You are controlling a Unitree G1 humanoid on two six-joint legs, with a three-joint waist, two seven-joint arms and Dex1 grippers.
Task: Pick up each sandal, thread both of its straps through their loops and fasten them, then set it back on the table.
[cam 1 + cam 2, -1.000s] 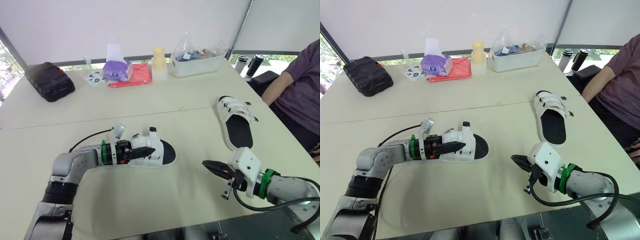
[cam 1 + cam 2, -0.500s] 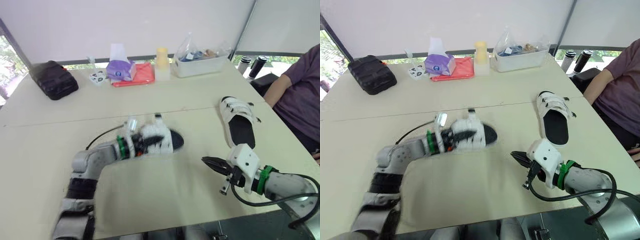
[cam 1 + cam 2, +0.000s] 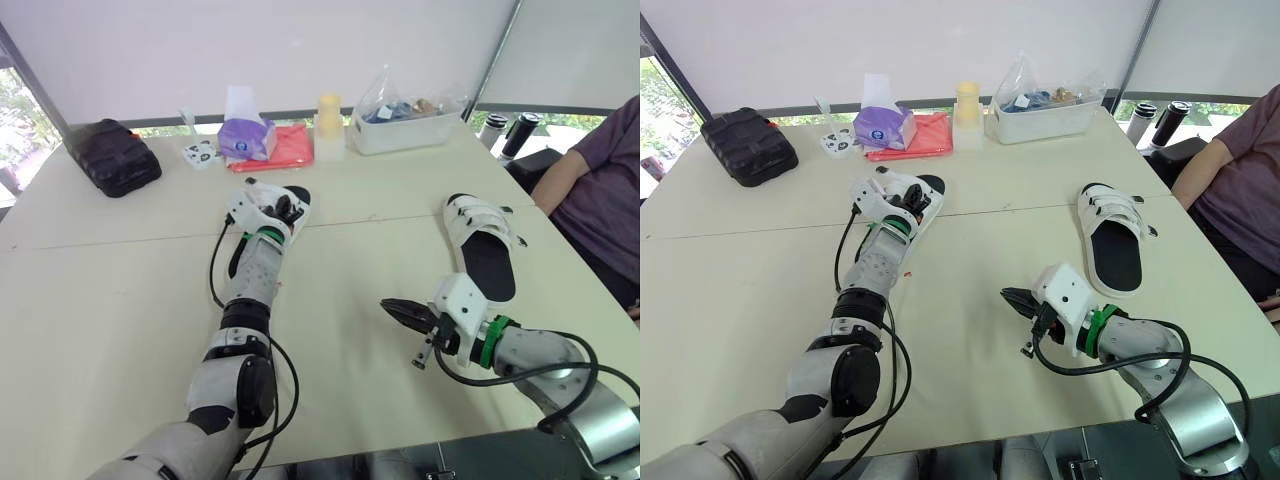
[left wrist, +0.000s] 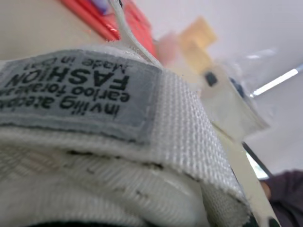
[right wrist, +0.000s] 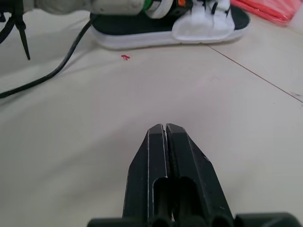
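While the left arm stretches far out across the pale table (image 3: 90, 300), the left gripper (image 3: 262, 210) sits against a white strapped sandal with a black footbed (image 3: 291, 199). This sandal rests on the table around its middle, towards the far side. The gripper clasps it by the strap. The left wrist view shows a white woven strap (image 4: 180, 123) up close, bearing a grey sewn label (image 4: 71, 90) printed "FASHION".

The right gripper (image 3: 392, 308) hovers low over the near right part of the table, jaws pressed together and holding nothing. It is well apart from both sandals.

A second white sandal with a black footbed (image 3: 483, 248) lies on the right side of the table, its straps across the far end. Along the far edge stand a black case (image 3: 110, 157), a purple tissue packet (image 3: 245, 138), a red cloth (image 3: 285, 148) and a clear plastic tub (image 3: 405, 125). A person in a purple shirt (image 3: 600, 180) sits at the right.
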